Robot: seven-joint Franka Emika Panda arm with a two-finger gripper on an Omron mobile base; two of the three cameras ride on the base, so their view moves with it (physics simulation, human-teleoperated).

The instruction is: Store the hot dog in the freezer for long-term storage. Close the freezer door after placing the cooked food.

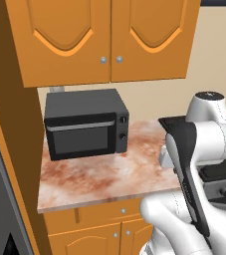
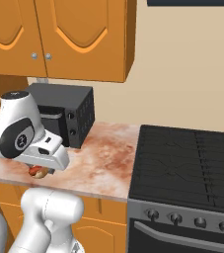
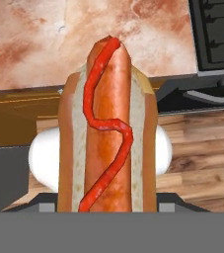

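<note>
Reddish-brown sausage: the hot dog (image 3: 107,133) was seen up close from the hand camera, with a red wavy line of sauce drawn along the top and a tan bun on both sides.
Hand: the gripper (image 2: 40,171) was closed on the hot dog, which was held up in the air and not laid on anything.
Place of the hot dog: in the right base view it (image 2: 38,171) was tucked under the white hand, above the front edge of the counter (image 2: 103,163), near its left end.
Counter: a pink and white marble top was seen, with orange cupboards (image 1: 104,35) hung above it.
Microwave: the black box (image 1: 86,123) was set at the back of the counter, against the wall.
Stove: the black cooktop (image 2: 187,165) was placed right beside the counter's right edge, with round knobs along its front.
</note>
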